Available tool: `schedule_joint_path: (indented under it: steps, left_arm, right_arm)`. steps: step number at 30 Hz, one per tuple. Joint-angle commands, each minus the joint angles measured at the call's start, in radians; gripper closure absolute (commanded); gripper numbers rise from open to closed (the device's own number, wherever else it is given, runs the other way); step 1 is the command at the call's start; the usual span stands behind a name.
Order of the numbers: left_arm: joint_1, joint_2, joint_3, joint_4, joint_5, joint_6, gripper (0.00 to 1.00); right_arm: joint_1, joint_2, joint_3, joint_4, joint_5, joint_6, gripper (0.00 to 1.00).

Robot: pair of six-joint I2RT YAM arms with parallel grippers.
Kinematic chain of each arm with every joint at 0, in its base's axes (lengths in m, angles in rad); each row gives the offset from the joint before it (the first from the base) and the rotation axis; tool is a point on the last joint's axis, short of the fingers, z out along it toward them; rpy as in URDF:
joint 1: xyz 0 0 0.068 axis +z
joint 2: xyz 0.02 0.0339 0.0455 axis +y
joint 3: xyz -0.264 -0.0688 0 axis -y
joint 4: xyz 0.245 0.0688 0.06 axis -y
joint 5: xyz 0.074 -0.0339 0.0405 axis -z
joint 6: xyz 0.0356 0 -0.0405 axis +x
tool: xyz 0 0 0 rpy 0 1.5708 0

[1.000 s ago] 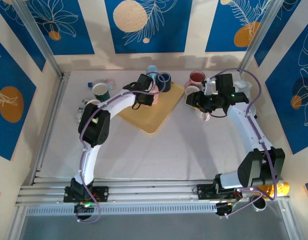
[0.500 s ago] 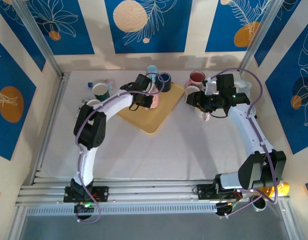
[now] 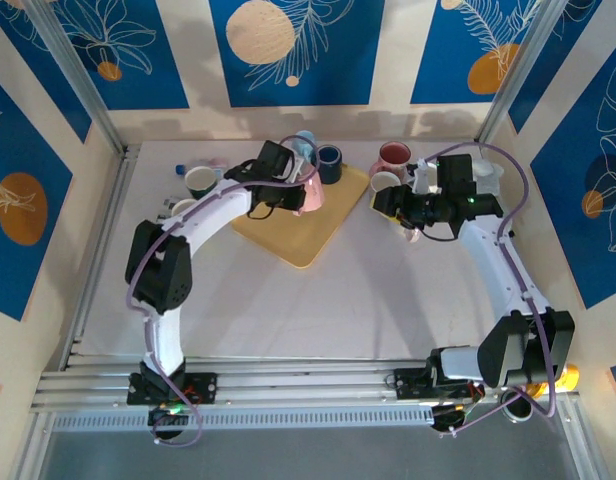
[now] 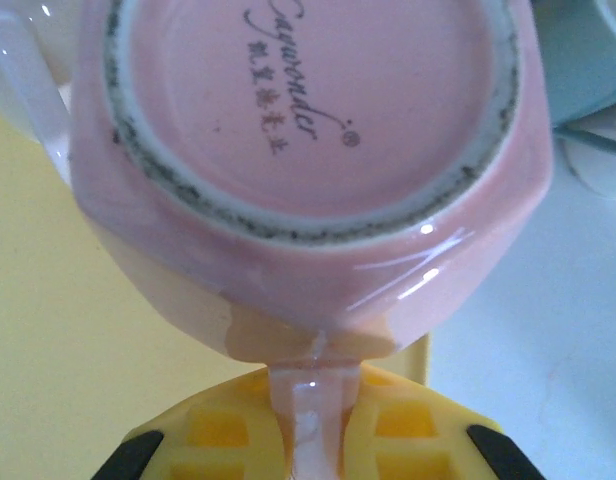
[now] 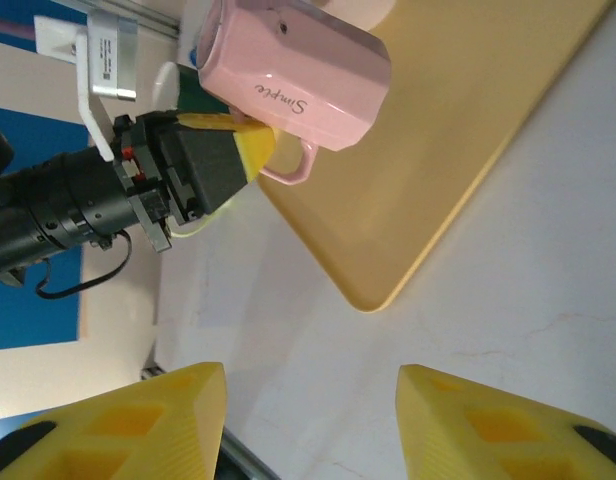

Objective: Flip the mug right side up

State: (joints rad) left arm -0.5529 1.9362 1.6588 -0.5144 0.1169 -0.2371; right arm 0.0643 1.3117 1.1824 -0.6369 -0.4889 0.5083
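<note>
Pink mug (image 3: 306, 190), clamped by its handle in the left end effector (image 4: 308, 440) over the yellow tray (image 3: 288, 238), appears mid-turn; next, lifting it and bringing it to the right end effector (image 5: 308, 420), which comes in, empty, to take it.

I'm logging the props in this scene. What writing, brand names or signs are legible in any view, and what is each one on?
"Simple": cursive script on the side of the pink mug.
"Cagwonder", or close to it: cursive brand word on the mug's base; the lettering is hard to make out.
"®": small sign after that word.
A row of Chinese characters under the brand word: too small to read.
Print on the white tag on the left arm: too small to read.
</note>
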Motion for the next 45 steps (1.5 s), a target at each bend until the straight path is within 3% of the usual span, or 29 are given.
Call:
schedule_joint_path:
  steps: [1,12,21,29,45]
  left_arm:
    - [-0.012,-0.118,-0.010,0.083,0.073,-0.055,1.00]
    - [-0.011,-0.315,-0.140,0.262,0.183,-0.225,1.00]
    - [-0.008,-0.409,-0.225,0.442,0.232,-0.392,1.00]
    - [-0.007,-0.434,-0.268,0.583,0.284,-0.531,1.00]
    - [-0.001,-0.434,-0.337,0.799,0.355,-0.691,1.00]
  right_arm:
    - [-0.016,-0.038,-0.041,0.070,-0.137,0.061,0.51]
    - [-0.021,-0.118,-0.182,0.346,-0.290,0.270,0.50]
    - [-0.004,-0.147,-0.361,0.812,-0.355,0.572,0.49]
    - [0.086,-0.104,-0.455,1.188,-0.252,0.807,0.46]
    - [0.280,0.100,-0.460,1.618,0.022,1.031,0.48]
